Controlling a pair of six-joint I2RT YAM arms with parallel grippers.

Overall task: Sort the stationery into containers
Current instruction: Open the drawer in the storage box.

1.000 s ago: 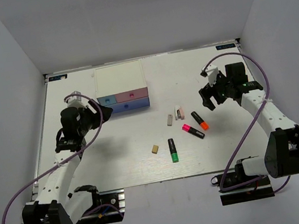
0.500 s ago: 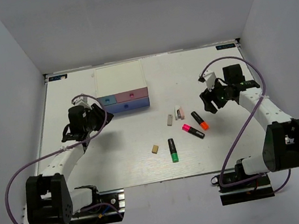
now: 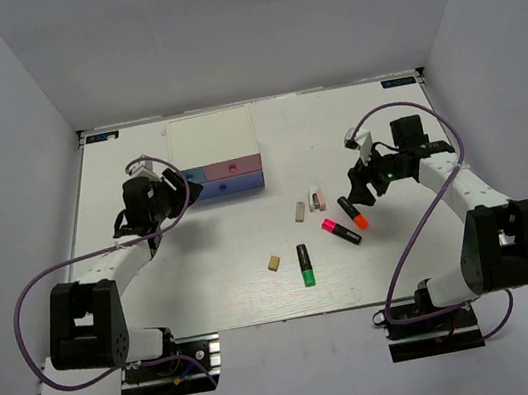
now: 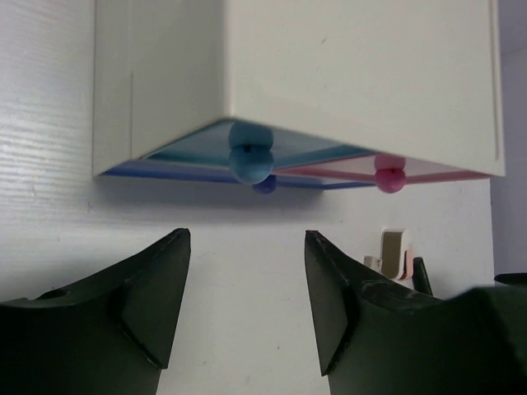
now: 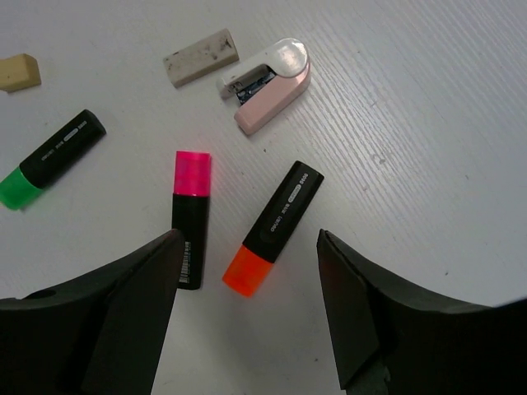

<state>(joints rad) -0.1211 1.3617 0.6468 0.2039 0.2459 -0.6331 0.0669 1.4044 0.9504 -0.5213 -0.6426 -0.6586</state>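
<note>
Lying under right gripper (image 5: 249,247): orange highlighter (image 5: 280,212)

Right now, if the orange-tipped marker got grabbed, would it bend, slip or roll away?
The orange highlighter looks like a short, rigid plastic barrel, so it probably won't bend. Its black body appears smooth, so it might slip slightly. Its blocky shape suggests it would slide rather than roll.

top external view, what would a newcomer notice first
The white-topped drawer box at the back, with the open left gripper close to its light blue drawer. Then three bright-ended markers in the middle: the green highlighter, pink highlighter and orange highlighter, with the open right gripper poised above the orange one.
</note>
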